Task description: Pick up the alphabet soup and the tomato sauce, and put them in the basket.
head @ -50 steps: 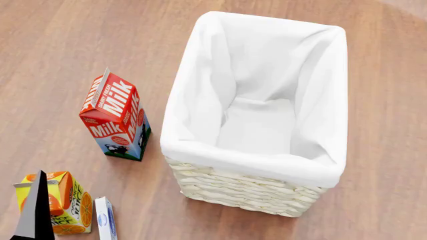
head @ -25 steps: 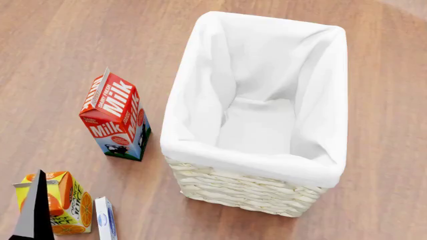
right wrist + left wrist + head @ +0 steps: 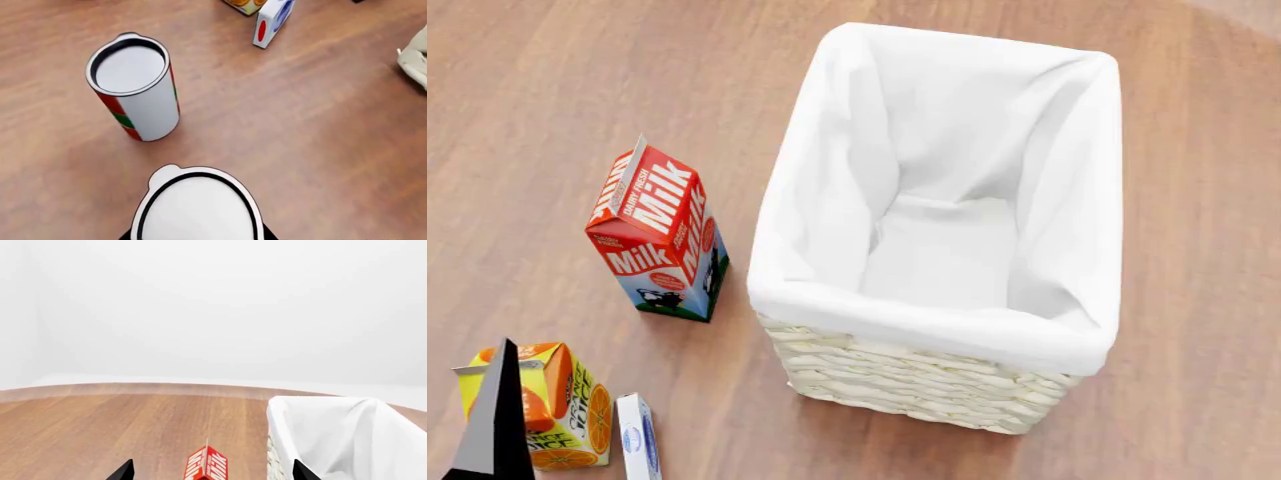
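Basket (image 3: 934, 385) beside red carton (image 3: 657, 235) reading "Milk".

woven wicker basket (image 3: 908, 385), matt cloth liner (image 3: 948, 200)

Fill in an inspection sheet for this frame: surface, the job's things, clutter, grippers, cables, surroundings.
Surface: brown wooden table, no spills seen.
Job's things: basket upright, its white liner holding nothing. Tomato sauce upright on the wood, seen only by the right wrist camera. A second can sits right under that camera, only its lid visible, label hidden; possibly the alphabet soup.
Clutter: milk carton upright beside the basket; orange juice carton; small white-and-blue box.
Grippers: left gripper open, empty, its fingertips just showing; right gripper's jaws barely visible, state cannot be told.
Cables: nothing seen.
Surroundings: plain white backdrop.
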